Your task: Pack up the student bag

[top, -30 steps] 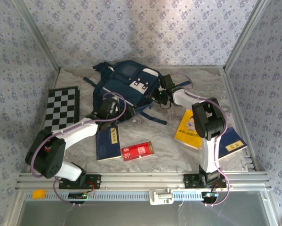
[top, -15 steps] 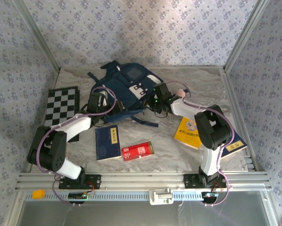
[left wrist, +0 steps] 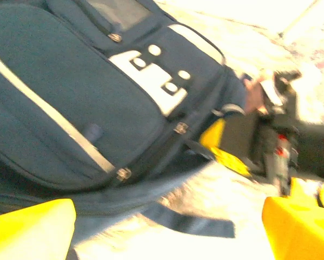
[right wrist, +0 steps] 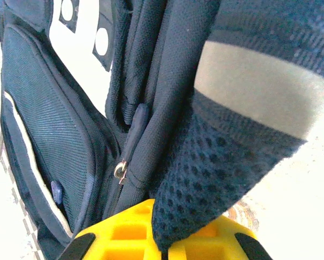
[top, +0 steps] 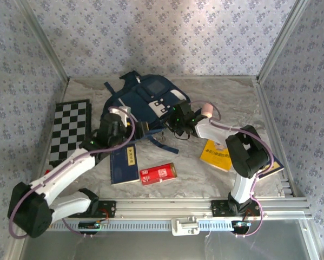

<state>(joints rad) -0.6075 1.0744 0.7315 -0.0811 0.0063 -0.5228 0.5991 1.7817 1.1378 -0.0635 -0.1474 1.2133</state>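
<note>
Desk [top: 232,95] carries student bag [top: 145,100]; right pincer [right wrist: 163,246] pinches its mesh edge; left pincer [left wrist: 164,219] spread, empty, facing the bag's front pocket

Matt woven cloth and coarse mesh cover the student bag [top: 145,100].

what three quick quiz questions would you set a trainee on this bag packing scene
1. True or false: the right arm's jaws are shut on the student bag.
2. Which lies between the dark blue book and the yellow book? A red box, B water bottle, C pencil case.
3. Fill in: the chessboard lies on the ___ arm's side.
Key: 1 true; 2 A; 3 left.
</note>
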